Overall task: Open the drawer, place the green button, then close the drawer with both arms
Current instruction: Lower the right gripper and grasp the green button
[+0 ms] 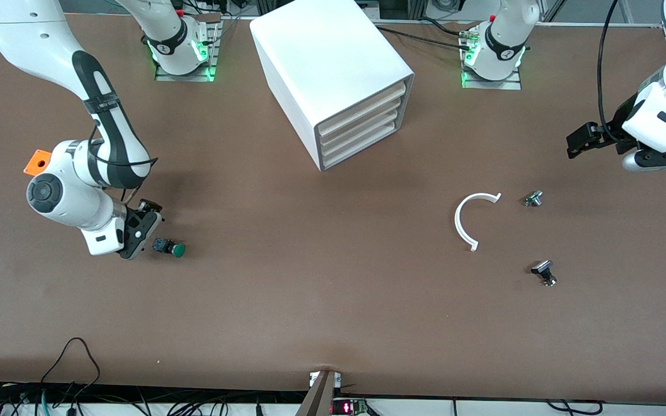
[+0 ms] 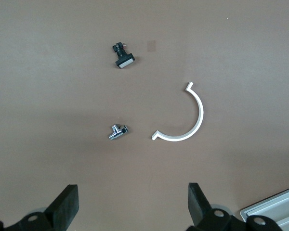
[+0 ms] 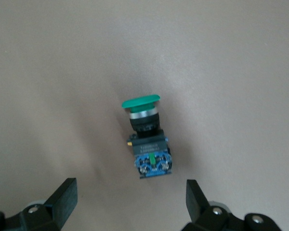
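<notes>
The white cabinet (image 1: 333, 69) stands mid-table near the arms' bases, its four beige-fronted drawers (image 1: 362, 124) all shut. The green-capped button (image 1: 170, 248) lies on its side on the table toward the right arm's end. My right gripper (image 1: 147, 228) hangs low right beside it, open and empty. In the right wrist view the button (image 3: 147, 139) lies just ahead of the open right gripper (image 3: 130, 204), not between the fingers. My left gripper (image 1: 584, 141) waits in the air at the left arm's end, open and empty, as the left wrist view (image 2: 133, 211) shows.
An orange box (image 1: 37, 162) sits by the right arm's elbow. A white C-shaped piece (image 1: 472, 219), a small metal part (image 1: 533, 199) and a black T-shaped fitting (image 1: 544, 271) lie toward the left arm's end. A cabinet corner (image 2: 274, 207) shows in the left wrist view.
</notes>
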Controlling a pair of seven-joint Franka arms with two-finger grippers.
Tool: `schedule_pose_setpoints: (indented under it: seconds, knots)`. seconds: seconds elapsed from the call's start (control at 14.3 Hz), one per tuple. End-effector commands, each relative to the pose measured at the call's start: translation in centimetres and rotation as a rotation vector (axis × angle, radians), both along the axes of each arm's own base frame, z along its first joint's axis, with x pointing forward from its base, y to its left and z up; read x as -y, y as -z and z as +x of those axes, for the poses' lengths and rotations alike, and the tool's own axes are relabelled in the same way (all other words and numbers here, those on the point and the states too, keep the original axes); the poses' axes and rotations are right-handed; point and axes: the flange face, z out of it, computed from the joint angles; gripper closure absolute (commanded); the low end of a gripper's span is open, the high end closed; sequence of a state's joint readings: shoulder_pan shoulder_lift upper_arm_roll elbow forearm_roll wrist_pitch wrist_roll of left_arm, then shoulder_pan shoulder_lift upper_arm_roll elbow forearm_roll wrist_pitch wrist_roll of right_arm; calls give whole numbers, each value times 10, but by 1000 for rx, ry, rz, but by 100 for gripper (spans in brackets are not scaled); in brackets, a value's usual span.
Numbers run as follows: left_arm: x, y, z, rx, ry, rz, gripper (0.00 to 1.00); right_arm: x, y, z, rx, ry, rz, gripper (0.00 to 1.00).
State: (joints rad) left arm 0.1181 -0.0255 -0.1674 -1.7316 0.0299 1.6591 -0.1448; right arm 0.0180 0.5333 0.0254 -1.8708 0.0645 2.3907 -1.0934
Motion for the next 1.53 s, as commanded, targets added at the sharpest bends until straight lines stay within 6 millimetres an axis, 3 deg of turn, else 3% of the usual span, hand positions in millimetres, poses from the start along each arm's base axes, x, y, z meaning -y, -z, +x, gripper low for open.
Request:
schedule_pose_setpoints:
  seconds: [0.0,0.7,0.77,0.98,1.12,1.26,1.47]
  knots:
    - [1,-5,3,0,-5,-2,0,1,19,-1,11,-55,13,0]
    - [2,-5,4,1,-3,-3,0,-1,47,4,57,-83,10,3]
    - [2,-5,4,1,-3,-3,0,-3,46,5,65,-85,10,9]
    - [2,-6,3,1,-3,-2,0,-3,47,4,56,-99,10,52]
    - [3,-6,3,3,-2,-2,0,-3,46,4,59,-126,10,70]
    - [3,-6,3,3,-2,-2,0,-3,45,4,59,-122,11,81]
    - [3,-6,3,3,-2,-2,0,-3,30,9,85,-118,9,86]
